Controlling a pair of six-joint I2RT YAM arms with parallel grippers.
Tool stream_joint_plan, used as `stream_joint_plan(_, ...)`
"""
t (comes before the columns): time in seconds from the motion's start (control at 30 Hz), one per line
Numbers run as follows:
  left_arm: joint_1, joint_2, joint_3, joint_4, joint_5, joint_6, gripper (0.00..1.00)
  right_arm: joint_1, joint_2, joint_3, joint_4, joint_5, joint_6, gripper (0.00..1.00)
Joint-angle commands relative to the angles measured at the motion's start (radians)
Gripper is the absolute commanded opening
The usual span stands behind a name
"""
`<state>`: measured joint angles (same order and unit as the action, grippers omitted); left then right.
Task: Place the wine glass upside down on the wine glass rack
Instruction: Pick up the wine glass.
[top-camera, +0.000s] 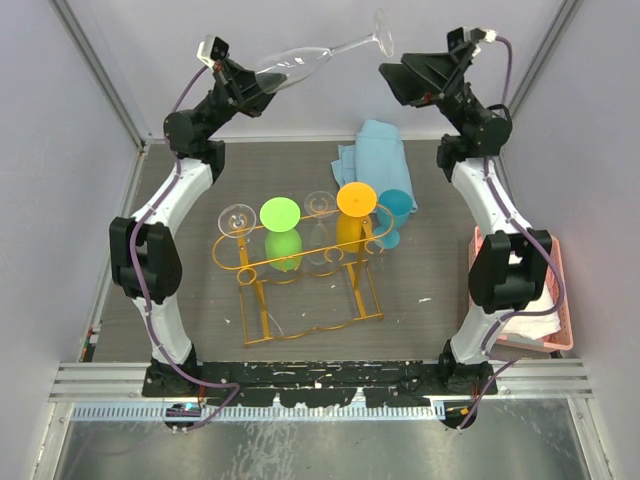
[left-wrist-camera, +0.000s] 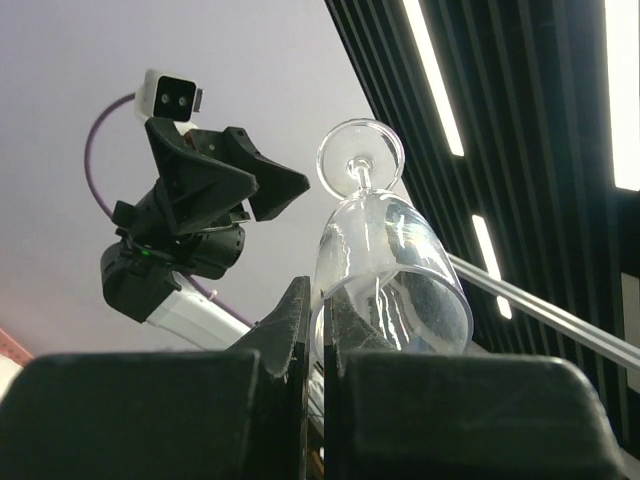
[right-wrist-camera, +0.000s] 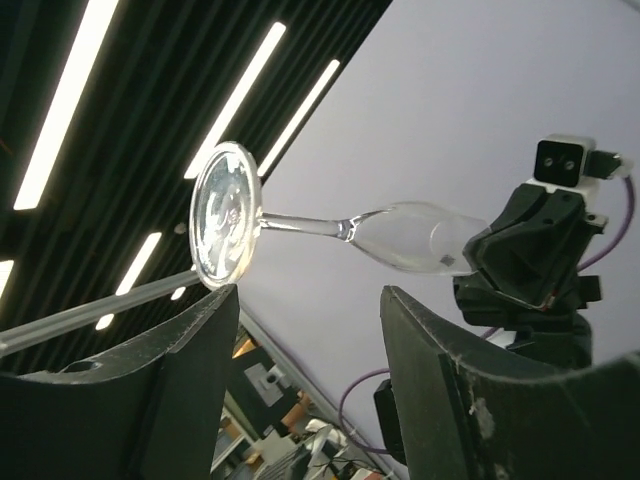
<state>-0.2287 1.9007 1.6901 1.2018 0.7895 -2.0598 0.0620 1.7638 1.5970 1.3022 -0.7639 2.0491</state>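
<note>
While clamping wine glass (top-camera: 305, 60) bowl in left gripper (top-camera: 264, 86) at top, offers foot to parted right gripper (top-camera: 392, 82), presumably for regrasp.

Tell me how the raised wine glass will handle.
Likely fragile: the wine glass is thin and clear, with a slim stem. Probably slippery: the left gripper pinches only its smooth rim, so it may pivot. Probably light, yet lever-prone, since the foot juts far out sideways.

A crumpled blue cloth (top-camera: 375, 150) lies just beside a blue cup (top-camera: 392, 215), pink basket (top-camera: 563, 300) apart.
</note>
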Motion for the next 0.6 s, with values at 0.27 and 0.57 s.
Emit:
stream_joint_plan(0.27,-0.012,-0.027,0.06,0.216,-0.014,-0.101,0.0,0.089,0.024,0.157,0.1,0.059,0.168,0.6)
stream_joint_plan(0.57,-0.011,-0.023,0.061,0.229,-0.027,-0.101,0.0,0.088,0.022,0.126,0.117,0.07,0.18,0.58)
